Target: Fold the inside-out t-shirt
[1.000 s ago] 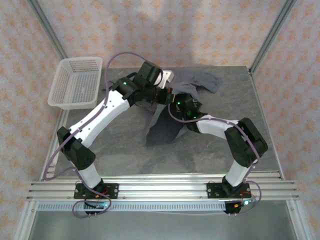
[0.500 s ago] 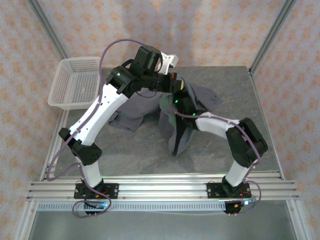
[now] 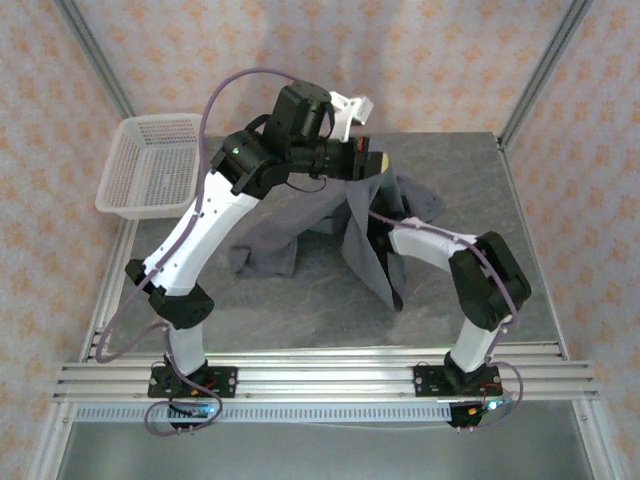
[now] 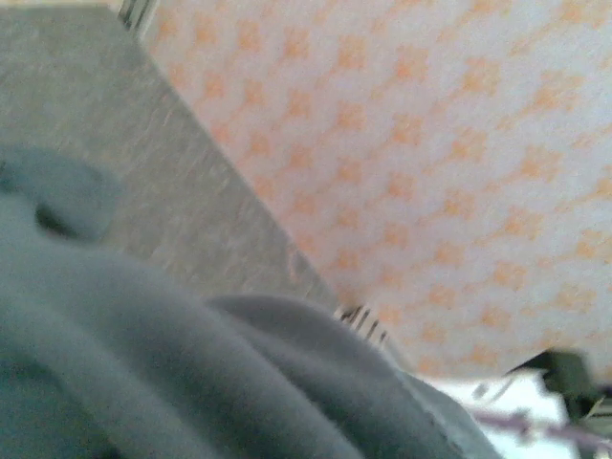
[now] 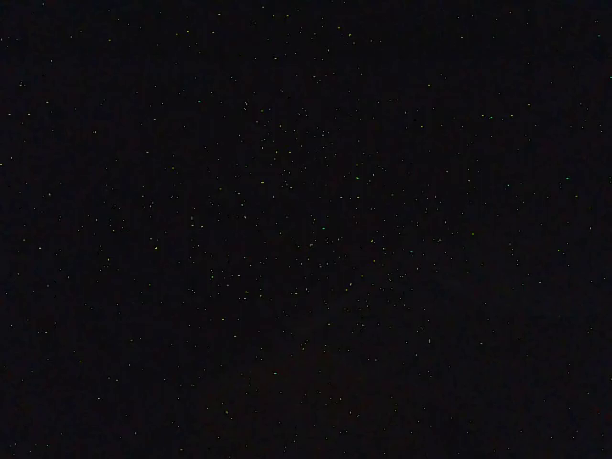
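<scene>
A: Fabric of the inside-out t-shirt (image 3: 275, 240) hung from the left gripper (image 3: 368, 160) in the top view. Its fingers were closed on a pinch of it, raised over the far middle of the table (image 3: 300, 315). One strip trailed toward the near right, and the rest lay crumpled left and right of centre.

B: And the right gripper?

A: The right arm (image 3: 470, 270) ran in under the hanging cloth. The fingers were closed, but I couldn't tell whether they had any fabric.

B: Which step, then?

A: Lifting and shaking out, I'd judge; no fold was made yet. The next move called for laying the shirt flat, with grips at matching edges.

B: Left wrist view?

A: Blurred grey folds lay close against the lens, with speckled tabletop and a patterned wall (image 4: 430, 143) beyond.

B: Right wrist view?

A: Black. Cloth over the lens, I'd guess.

B: The room?

A: The surface was grey and stone-look, with a white mesh basket (image 3: 150, 170) at its far left corner. Aluminium rails (image 3: 320, 375) ran along the near edge.
</scene>
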You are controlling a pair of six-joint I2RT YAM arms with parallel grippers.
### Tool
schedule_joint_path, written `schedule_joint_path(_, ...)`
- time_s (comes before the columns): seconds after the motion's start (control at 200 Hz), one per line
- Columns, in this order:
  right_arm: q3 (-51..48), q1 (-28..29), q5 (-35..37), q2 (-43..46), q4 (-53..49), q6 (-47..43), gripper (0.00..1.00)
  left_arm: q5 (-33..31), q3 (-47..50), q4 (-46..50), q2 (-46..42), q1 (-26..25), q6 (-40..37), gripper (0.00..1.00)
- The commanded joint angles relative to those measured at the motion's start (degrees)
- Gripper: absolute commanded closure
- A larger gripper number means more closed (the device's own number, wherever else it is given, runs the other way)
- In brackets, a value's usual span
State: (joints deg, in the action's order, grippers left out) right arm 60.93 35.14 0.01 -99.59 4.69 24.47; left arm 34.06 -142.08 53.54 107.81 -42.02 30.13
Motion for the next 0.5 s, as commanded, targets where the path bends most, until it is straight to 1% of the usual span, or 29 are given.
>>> schedule_joint_path(0.0, -7.0, 5.8, 0.3, 2.4, 7.2, -0.4, 1.00, -2.7, -8.2, -2.2, 3.8, -0.6, 3.2, 1.00)
schedule_joint_path(0.045, -8.8, 6.8, -0.3, 3.3, 9.1, -1.6, 1.00, -2.4, -9.9, -1.6, 4.8, -0.6, 2.5, 1.00)
schedule_joint_path(0.115, -8.1, 6.7, -3.1, 2.5, 8.0, -2.2, 1.00, -0.1, -10.0, -2.9, 5.3, -0.7, 2.6, 1.00)
schedule_joint_path(0.155, -6.2, 6.5, -6.2, 0.7, 6.6, -2.5, 1.00, 1.3, -10.0, -3.8, 5.5, -0.9, 2.9, 1.00)
schedule_joint_path(0.185, -3.5, 6.0, -10.1, -1.4, 4.4, -2.5, 1.00, 2.8, -10.0, -4.9, 5.7, -1.2, 3.2, 1.00)
schedule_joint_path(0.245, 3.6, 4.8, -17.4, -7.8, -2.6, -1.4, 1.00, 5.5, -10.1, -7.6, 5.7, -2.1, 4.2, 1.00)
schedule_joint_path(0.28, 6.6, 4.3, -20.2, -11.2, -4.7, -0.2, 1.00, 6.6, -10.3, -9.3, 5.5, -2.9, 4.9, 1.00)
schedule_joint_path(0.305, 8.0, 4.2, -20.6, -13.2, -5.2, 0.8, 1.00, 7.0, -10.6, -10.4, 5.3, -3.5, 5.3, 1.00)
schedule_joint_path(0.4, 9.8, 4.1, -18.4, -17.2, -4.6, 2.6, 1.00, 7.1, -12.1, -13.5, 4.2, -5.9, 5.0, 1.00)
schedule_joint_path(0.495, 13.8, 3.9, -17.7, -19.2, -9.7, 1.2, 1.00, 5.6, -12.3, -12.8, 2.6, -7.1, 1.6, 1.00)
